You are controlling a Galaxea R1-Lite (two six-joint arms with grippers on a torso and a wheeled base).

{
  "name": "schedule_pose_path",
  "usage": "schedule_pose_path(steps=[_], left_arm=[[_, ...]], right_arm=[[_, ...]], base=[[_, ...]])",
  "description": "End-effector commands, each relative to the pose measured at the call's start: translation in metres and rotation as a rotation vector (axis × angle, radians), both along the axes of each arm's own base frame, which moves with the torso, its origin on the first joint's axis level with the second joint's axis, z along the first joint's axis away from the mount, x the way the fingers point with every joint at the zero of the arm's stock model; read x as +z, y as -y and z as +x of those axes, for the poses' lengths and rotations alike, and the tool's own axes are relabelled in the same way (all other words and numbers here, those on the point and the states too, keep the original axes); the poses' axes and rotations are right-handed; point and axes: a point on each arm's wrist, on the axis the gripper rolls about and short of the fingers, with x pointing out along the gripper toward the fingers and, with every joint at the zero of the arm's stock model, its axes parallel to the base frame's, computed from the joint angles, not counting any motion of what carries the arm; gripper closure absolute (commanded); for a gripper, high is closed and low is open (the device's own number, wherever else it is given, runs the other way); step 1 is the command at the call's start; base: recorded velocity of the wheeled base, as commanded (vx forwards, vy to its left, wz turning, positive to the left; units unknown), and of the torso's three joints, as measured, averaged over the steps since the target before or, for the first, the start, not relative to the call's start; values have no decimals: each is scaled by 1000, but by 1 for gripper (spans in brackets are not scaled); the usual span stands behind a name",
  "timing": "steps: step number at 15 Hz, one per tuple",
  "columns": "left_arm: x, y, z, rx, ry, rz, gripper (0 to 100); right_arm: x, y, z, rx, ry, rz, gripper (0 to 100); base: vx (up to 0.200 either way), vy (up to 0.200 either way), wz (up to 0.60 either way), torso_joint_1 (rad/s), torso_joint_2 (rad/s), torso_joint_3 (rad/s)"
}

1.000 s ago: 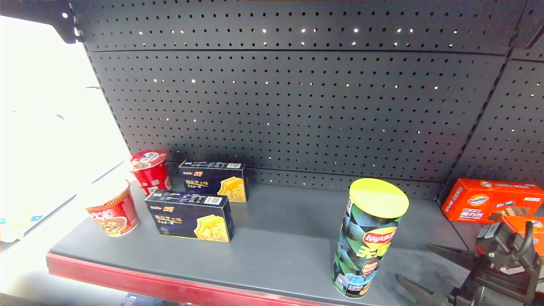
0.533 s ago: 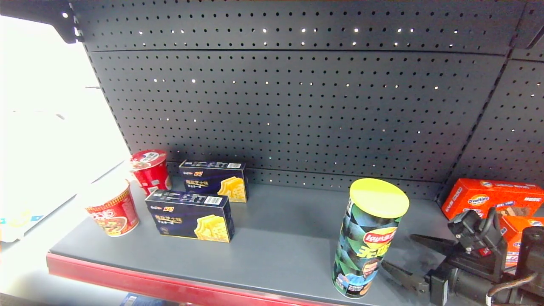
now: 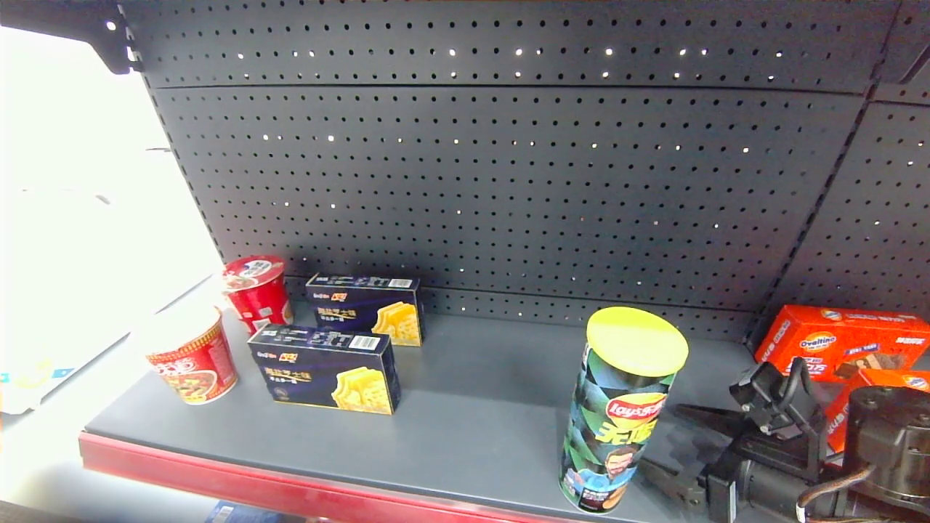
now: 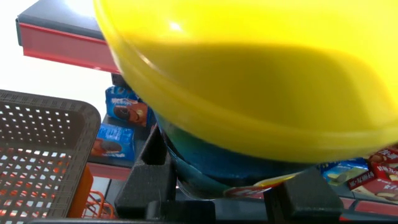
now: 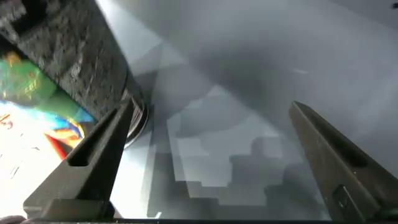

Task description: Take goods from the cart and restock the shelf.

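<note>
Head view: on the shelf (image 3: 465,407), a chip can (image 3: 617,421) upright near the front edge, yellow lid on, contents unseen. Just beside its base, the right gripper (image 3: 662,439), fingers spread wide and low over the shelf; contact with the can impossible to judge. Further left, two sealed noodle cups (image 3: 192,363) and two closed blue boxes (image 3: 323,370); at the right, orange boxes (image 3: 835,341), partly behind the arm. Left wrist view: left gripper (image 4: 227,186) clamped round a second can (image 4: 236,81), lid looming close, body mostly hidden. Beyond it, a mesh basket (image 4: 43,149), contents hard to make out.
</note>
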Motion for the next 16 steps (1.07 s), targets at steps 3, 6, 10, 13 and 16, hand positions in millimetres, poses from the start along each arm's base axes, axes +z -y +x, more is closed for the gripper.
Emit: schedule_pose_path(steps=[3,6,10,13,16], left_arm=[[0,0,0,3,-1,1,100],[0,0,0,0,-1,0,100],[0,0,0,1,-1,1,100],[0,0,0,1,-1,1,100],[-1,0,0,2,-4,3,100]], right_arm=[[0,0,-3,7,-1,-1,0],[2,-3,-7,28,17,8,0],[18,6,-10,-6,94,42,0],[39,17,-21,-46,209,61,0],[58,39,-41,-124,299,45,0]], base=[[0,0,0,0,0,0],[0,0,0,0,0,0],[0,0,0,0,0,0],[0,0,0,0,0,0],[0,0,0,0,0,0]])
